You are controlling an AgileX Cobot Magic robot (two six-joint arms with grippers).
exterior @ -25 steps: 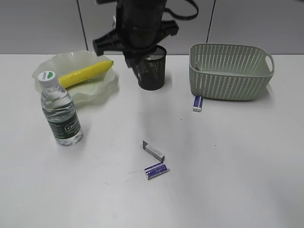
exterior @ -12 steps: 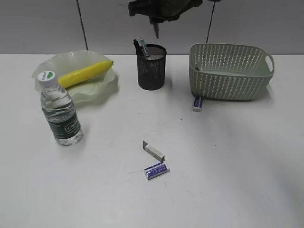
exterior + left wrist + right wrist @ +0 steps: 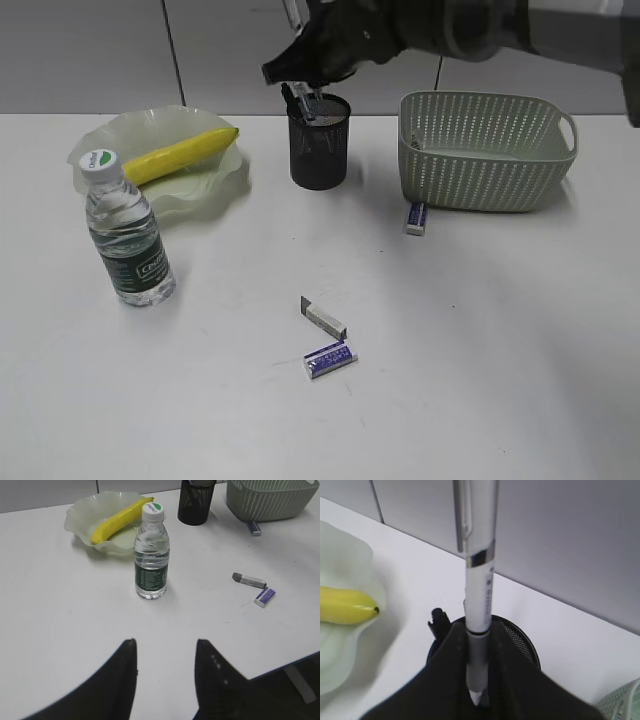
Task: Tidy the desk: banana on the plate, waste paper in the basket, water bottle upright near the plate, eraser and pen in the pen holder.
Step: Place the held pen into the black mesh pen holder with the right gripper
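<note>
One silver pen (image 3: 476, 580) is being clamped upright in the right gripper (image 3: 479, 652) jaws, tip hovering over the black mesh pen holder (image 3: 319, 150); next comes lowering and release. The left gripper (image 3: 165, 672) jaws are standing apart, empty. At 5 o'clock on the white counter (image 3: 500, 350), a purple-sleeved eraser (image 3: 330, 359) is waiting. Label writing is unreadable.
</note>
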